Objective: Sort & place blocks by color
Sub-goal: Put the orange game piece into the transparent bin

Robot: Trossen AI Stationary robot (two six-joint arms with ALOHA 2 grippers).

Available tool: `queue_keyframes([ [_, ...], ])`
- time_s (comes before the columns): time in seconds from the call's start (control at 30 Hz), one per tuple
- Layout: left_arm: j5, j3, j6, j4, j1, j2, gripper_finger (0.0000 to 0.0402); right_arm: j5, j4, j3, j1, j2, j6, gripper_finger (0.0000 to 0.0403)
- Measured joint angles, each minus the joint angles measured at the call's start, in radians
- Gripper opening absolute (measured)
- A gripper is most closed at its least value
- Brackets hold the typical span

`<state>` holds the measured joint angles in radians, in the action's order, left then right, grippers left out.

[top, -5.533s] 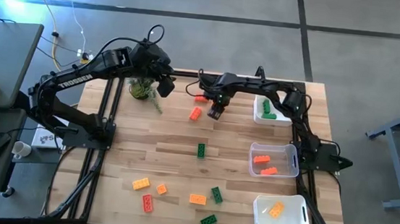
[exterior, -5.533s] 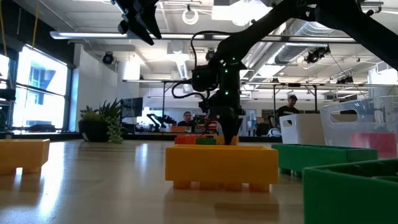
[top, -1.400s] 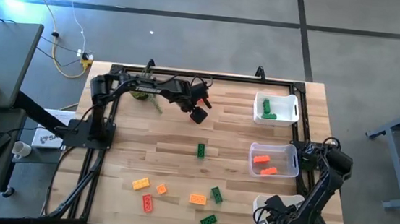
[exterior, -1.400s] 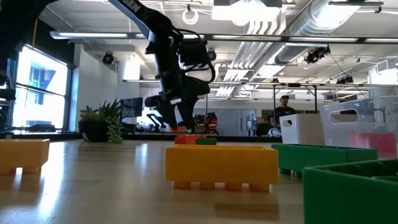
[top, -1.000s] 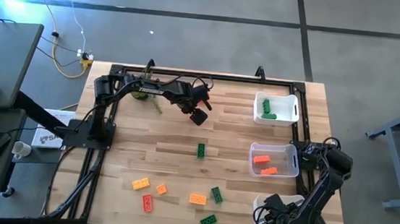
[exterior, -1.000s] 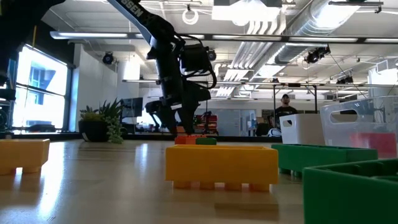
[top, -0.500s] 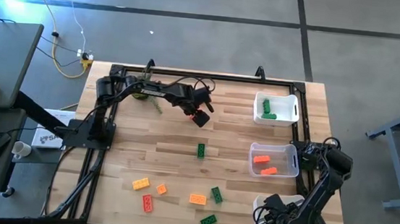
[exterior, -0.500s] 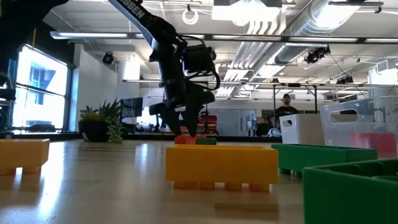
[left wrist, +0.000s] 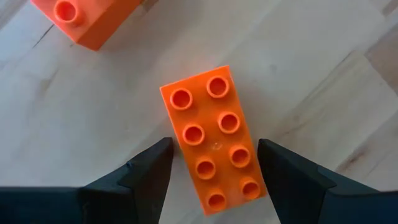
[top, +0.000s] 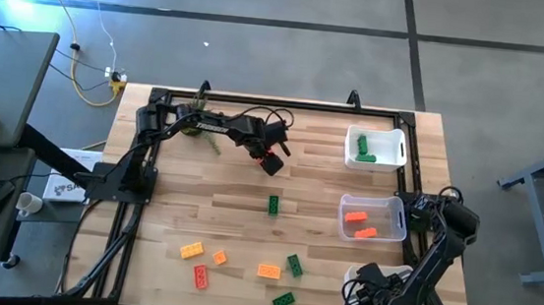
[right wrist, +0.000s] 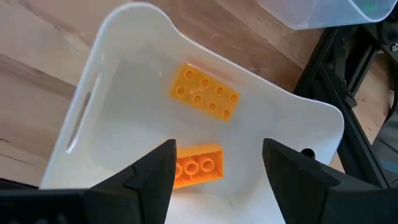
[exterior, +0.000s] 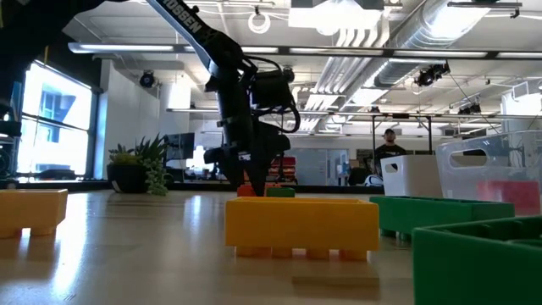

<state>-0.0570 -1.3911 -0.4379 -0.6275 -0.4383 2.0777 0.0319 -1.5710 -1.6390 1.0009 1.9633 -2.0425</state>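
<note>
In the left wrist view a red-orange eight-stud block lies flat on the wood between the fingers of my open left gripper. The fingers stand on either side of its long sides, close but apart from it. A second red-orange block lies just beyond. In the high view this gripper points down at the table's far middle. My right gripper hangs open above the white bin at the near right. That bin holds two yellow-orange blocks.
Loose blocks lie near the front: green, yellow-orange, red. A bin with green blocks and a clear bin with red-orange blocks stand at the right. A potted plant stands far left.
My left gripper has sunk toward the red-orange block at the table's far middle, drifting slightly toward the right and near edges, and its fingers now reach down beside the block. A yellow-orange block has moved from the table's far middle into the white bin at the near right.
</note>
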Motion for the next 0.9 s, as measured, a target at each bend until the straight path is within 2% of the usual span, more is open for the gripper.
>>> queue_keyframes([
  [0.2, 0.016, 0.001, 0.111, -0.009, 0.002, -0.002, 0.0161, -0.050, 0.000, 0.000, -0.028, 0.000, 0.001, 0.0227],
  [0.33, 0.098, 0.001, 0.167, -0.022, -0.005, -0.004, 0.0111, -0.061, 0.000, 0.000, -0.053, 0.000, 0.001, 0.0227],
  [0.63, 0.336, 0.003, 0.234, -0.030, -0.007, -0.001, 0.0111, -0.064, 0.000, 0.000, -0.124, 0.000, 0.061, 0.0227],
  [0.9, 0.541, 0.008, 0.289, -0.056, -0.003, -0.015, 0.0111, -0.172, 0.021, 0.000, -0.194, 0.000, 0.061, 0.0227],
])
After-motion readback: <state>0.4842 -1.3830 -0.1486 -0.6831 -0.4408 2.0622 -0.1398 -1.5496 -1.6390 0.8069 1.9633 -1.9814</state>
